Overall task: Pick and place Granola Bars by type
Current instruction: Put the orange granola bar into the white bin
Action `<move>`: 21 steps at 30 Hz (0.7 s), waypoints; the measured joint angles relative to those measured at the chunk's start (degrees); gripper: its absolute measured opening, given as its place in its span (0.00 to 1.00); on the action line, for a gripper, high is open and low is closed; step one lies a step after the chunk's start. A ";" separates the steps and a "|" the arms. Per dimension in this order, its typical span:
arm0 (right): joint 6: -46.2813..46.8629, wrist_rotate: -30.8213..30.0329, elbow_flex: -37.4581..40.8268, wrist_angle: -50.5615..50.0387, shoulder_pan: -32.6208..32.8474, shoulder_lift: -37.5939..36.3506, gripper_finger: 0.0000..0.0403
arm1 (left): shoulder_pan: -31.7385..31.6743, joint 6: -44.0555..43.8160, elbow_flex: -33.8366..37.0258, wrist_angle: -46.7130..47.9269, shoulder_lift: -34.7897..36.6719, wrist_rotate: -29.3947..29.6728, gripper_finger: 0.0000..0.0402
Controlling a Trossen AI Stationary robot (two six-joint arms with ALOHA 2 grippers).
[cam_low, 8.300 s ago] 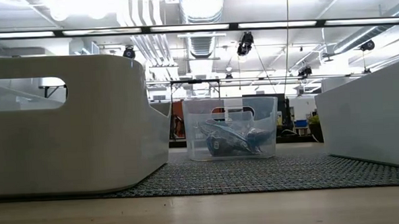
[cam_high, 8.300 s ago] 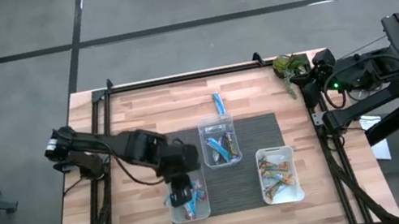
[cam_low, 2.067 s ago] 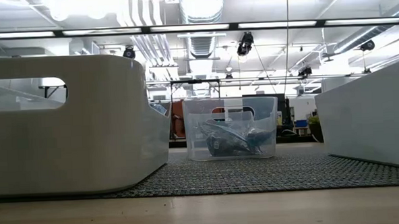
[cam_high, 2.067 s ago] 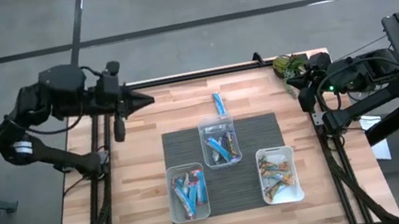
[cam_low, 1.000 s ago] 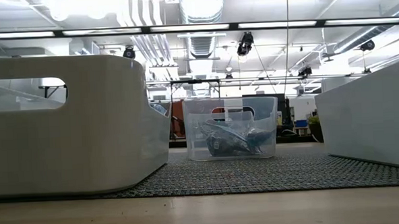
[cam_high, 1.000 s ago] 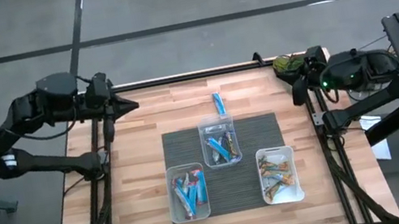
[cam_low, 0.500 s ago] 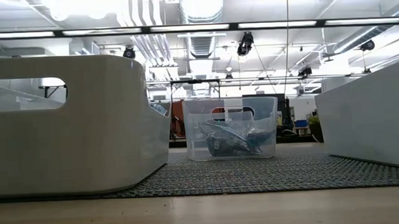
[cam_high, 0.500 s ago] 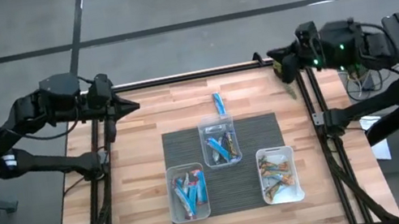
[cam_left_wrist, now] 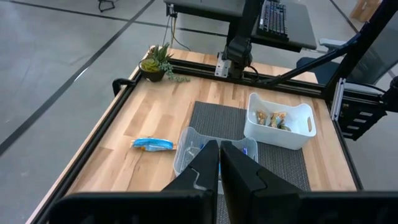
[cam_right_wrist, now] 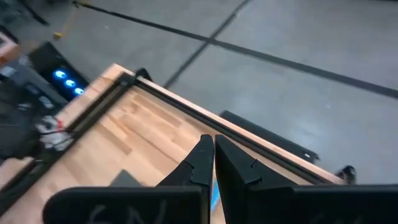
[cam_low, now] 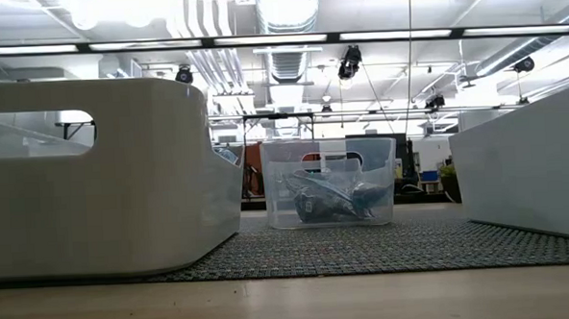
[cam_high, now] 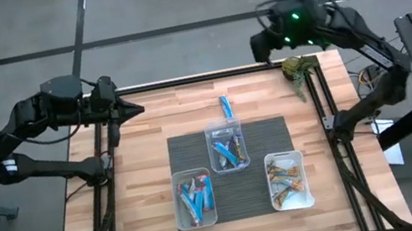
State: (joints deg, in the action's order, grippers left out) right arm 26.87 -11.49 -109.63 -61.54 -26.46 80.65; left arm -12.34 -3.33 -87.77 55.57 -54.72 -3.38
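Note:
One blue granola bar lies flat on the bare wood beyond the mat; in the left wrist view the bar shows beside the clear tub. More granola bars lie sorted in three tubs on the mat: dark and blue ones in the middle clear tub, blue and red ones in the near left tub, tan ones in the near right tub. My left gripper hangs shut over the table's far left corner. My right gripper is shut, high beyond the far edge.
A small green plant sits at the far right corner. A grey mat covers the table's middle. Black rails run along the far edge and both sides. In the low view the clear tub stands between two white tub walls.
My right arm has swung up from the table's right edge, across the far right corner, toward the left beyond the far rail, turning as it went. Its fingers stayed shut. The bars and tubs have not moved.

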 joint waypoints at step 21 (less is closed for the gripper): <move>2.34 15.04 -15.66 -14.69 -12.72 24.52 0.45 | 0.00 0.09 -0.02 1.31 0.13 0.00 0.00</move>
State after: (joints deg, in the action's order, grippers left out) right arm 29.21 3.55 -125.29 -76.23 -39.18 105.16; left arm -12.34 -3.25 -87.79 56.88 -54.59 -3.38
